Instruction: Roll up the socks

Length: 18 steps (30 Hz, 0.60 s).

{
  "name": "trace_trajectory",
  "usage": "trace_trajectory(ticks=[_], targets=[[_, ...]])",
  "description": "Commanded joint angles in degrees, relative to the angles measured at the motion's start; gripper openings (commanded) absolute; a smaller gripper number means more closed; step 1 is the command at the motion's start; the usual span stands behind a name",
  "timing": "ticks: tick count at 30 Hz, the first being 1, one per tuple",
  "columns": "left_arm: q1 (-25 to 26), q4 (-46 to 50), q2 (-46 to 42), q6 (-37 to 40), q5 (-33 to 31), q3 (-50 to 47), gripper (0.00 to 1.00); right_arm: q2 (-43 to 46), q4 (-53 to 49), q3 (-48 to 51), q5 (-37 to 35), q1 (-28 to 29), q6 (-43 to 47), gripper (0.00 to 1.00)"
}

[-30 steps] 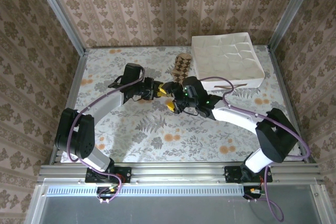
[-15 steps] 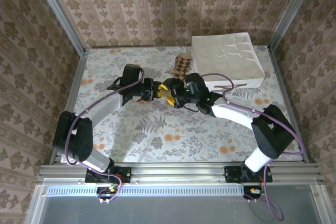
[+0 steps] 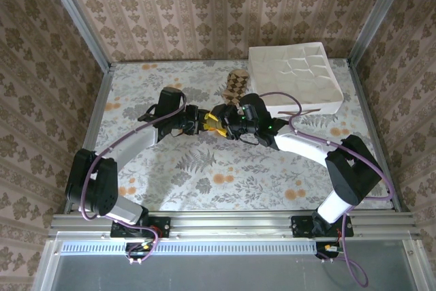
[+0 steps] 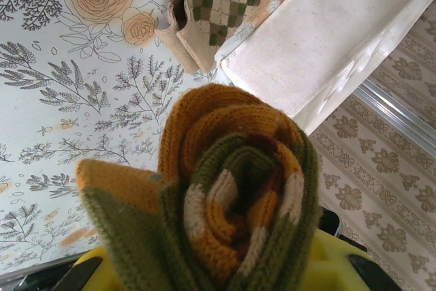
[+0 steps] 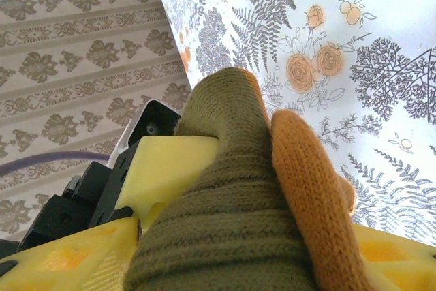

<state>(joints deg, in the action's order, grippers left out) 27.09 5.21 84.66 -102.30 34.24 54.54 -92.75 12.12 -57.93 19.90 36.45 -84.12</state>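
The olive-green sock with orange, cream and red stripes (image 3: 210, 125) is wound into a tight roll (image 4: 235, 192) and held above the table's middle. My left gripper (image 3: 199, 125) is shut on it from the left, its yellow fingers (image 4: 344, 267) flanking the roll's end. From the right, my right gripper (image 3: 222, 127) is closing on the same sock, whose olive body (image 5: 231, 223) and orange tip (image 5: 306, 182) sit between its yellow pads (image 5: 65, 260). The brown-and-cream argyle sock (image 3: 235, 85) lies flat on the table (image 3: 204, 175) behind them, also in the left wrist view (image 4: 225, 1).
A white box (image 3: 294, 76) sits at the back right, touching the argyle sock's right side; its cloth-like side (image 4: 320, 39) is seen from the left wrist. Patterned walls and metal rails enclose the floral table. The left gripper's yellow finger (image 5: 170, 172) is close in front of the right wrist camera.
The right gripper has hardly moved, but is closing its fingers. The left arm has shifted slightly left. The striped sock stays gripped by the left gripper.
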Motion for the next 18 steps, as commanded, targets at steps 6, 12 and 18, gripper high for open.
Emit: trace_trajectory(ticks=[6,12,18], targets=[[2.6,-1.3,-3.1,-0.6,3.5,-0.3,0.0,-0.2,-10.1,-4.3,-0.5,-0.7,8.2,0.55],[3.2,-1.5,-3.7,-1.1,3.0,-0.3,0.0,0.0,-10.6,-4.1,-0.5,-0.9,8.6,0.49],[4.1,-2.0,-4.1,-1.2,3.0,-0.4,0.0,1.3,-11.3,-4.1,-2.1,-0.8,8.4,0.27]])
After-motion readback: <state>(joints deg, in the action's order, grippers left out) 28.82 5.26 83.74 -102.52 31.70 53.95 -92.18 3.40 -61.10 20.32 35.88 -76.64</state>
